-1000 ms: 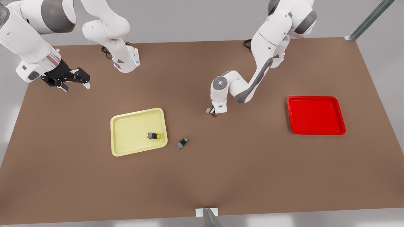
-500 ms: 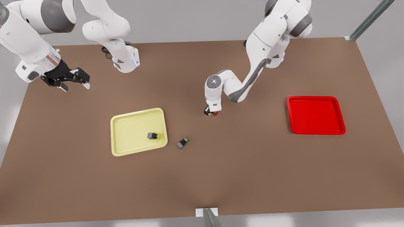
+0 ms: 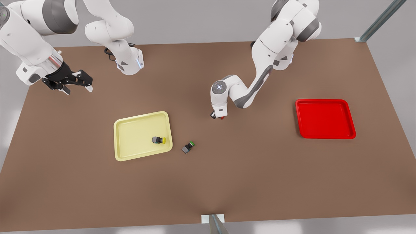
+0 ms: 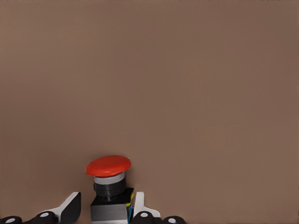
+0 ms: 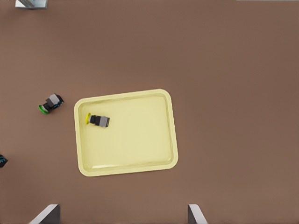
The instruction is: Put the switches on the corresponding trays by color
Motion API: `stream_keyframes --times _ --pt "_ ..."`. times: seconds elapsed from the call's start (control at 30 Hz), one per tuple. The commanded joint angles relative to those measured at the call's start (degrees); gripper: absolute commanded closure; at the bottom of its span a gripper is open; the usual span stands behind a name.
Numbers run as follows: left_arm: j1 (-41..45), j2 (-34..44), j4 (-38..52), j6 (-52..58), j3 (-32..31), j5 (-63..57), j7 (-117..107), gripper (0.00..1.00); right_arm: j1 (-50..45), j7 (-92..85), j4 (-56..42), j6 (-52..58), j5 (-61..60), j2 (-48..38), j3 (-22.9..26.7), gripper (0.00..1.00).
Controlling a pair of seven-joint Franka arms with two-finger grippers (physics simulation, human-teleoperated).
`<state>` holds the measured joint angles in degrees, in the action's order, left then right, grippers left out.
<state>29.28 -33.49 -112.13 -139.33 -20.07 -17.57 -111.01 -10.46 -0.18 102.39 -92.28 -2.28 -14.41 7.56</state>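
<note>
The left hand (image 3: pixel 218 117) is down near the middle of the brown desk (image 3: pixel 208 182), between the two trays, and it is set around the red switch (image 4: pixel 109 183). In the left wrist view the switch lies on its side with its red cap pointing up the picture and its dark body between the two fingers (image 4: pixel 69 208); one finger lies against the body and the other stands a little off it, so the hand is not yet clenched on the switch. The red tray (image 3: pixel 325 119) lies well apart, toward the front view's right. The yellow tray (image 3: pixel 142 135) lies toward the front view's left, and the yellow switch (image 3: pixel 159 140) lies on its side inside it, near the rim closest to the green switch. The green switch (image 3: pixel 188 147) lies on its side on the bare desk just beside that tray. The right hand (image 3: pixel 76 83) waits high over the far left corner of the desk in the front view, with its fingers spread and nothing between them.
</note>
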Motion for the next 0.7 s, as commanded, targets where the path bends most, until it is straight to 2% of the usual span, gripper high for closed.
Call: stream_keyframes --times 0.0,0.33,0.67 --pt "-0.01 0.00 -0.02 0.02 0.04 -0.36 0.00 0.39 0.00 0.00 0.00 -0.01 0.00 0.00 0.00 0.00" --pt "0.08 -0.09 -0.02 0.02 -0.05 -0.36 -0.26 0.47 0.00 -0.08 0.18 0.08 0.00 -0.09 0.00 0.00" --pt "-0.01 0.44 -0.10 0.02 0.04 -0.45 0.35 0.47 0.00 -0.08 0.18 0.08 0.00 -0.18 0.00 0.00"
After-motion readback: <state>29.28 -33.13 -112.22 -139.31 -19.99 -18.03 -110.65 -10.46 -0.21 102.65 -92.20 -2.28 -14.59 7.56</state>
